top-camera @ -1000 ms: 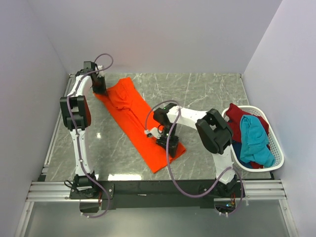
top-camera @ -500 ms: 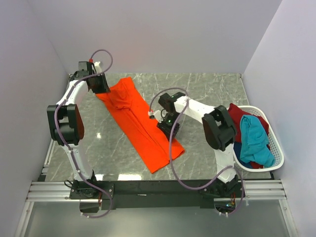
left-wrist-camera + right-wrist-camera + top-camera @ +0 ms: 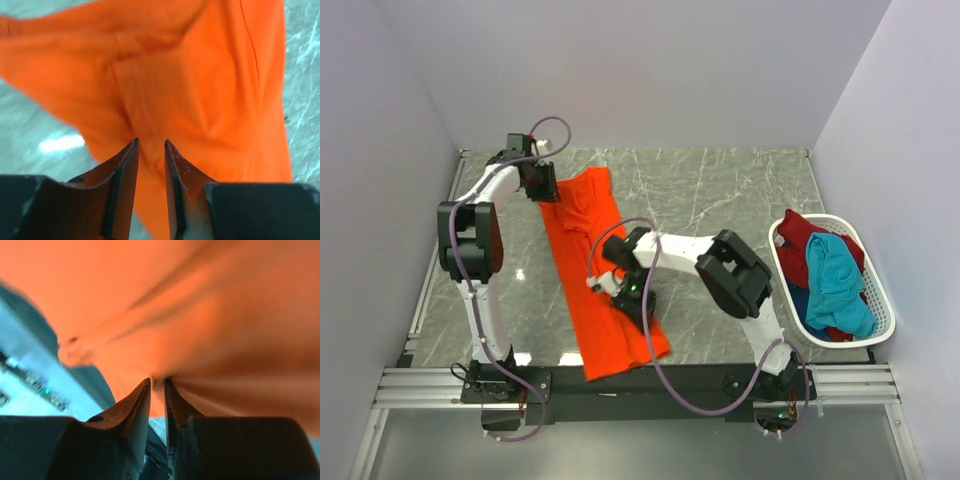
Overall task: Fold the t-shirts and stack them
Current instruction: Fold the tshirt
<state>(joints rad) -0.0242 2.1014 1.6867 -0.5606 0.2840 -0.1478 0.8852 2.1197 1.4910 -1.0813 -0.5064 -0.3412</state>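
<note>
Left arm: stands up from its near-left base, elbow folded high, forearm bent toward the far-left part of the table (image 3: 740,190). Left end effector (image 3: 542,182) sits at the far end of the orange t-shirt (image 3: 580,290). In the left wrist view its tips (image 3: 150,144) are parted by a narrow gap, nothing clamped, and the orange cloth (image 3: 200,90) lies past them.

Right arm: elbow raised over mid-table, forearm stretched low and leftward. Right end effector (image 3: 632,298) is on the shirt's right edge, nearer the near end. Right wrist view: tips (image 3: 157,382) nearly together, clamped on a fold of orange cloth (image 3: 200,300), creases fanning out from the pinch.

Orange shirt: long strip on the table, running from far left toward the near edge.

White basket (image 3: 880,322) at the right edge holds the teal t-shirt (image 3: 835,280), dark red t-shirt (image 3: 800,235) and blue t-shirt (image 3: 801,303).
</note>
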